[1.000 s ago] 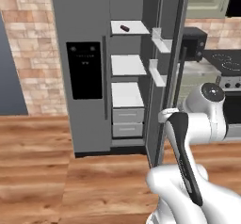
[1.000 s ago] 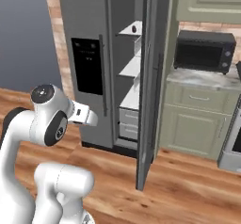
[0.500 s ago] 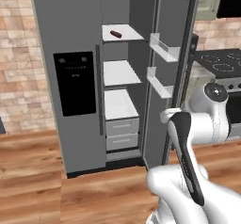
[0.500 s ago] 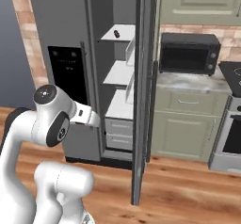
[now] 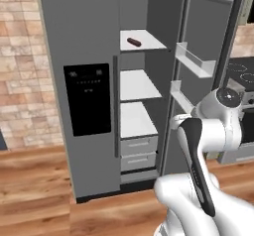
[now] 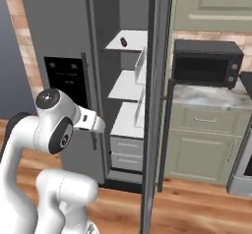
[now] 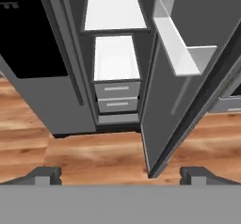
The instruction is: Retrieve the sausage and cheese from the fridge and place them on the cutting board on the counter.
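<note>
Hand view: gripper (image 7: 120, 175) wide open, empty, aimed low. Sausage (image 5: 133, 42) near top shelf's back edge; reach risks clipping open fridge (image 5: 79, 36) door.

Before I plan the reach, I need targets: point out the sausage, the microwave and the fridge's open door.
sausage (image 5: 133, 42): left base view, middle of the dark cylinder on the top shelf.
microwave (image 6: 204, 69): right base view, its dark glass front.
fridge's open door (image 5: 208, 31): left base view, inner panel above the door bin.
</note>
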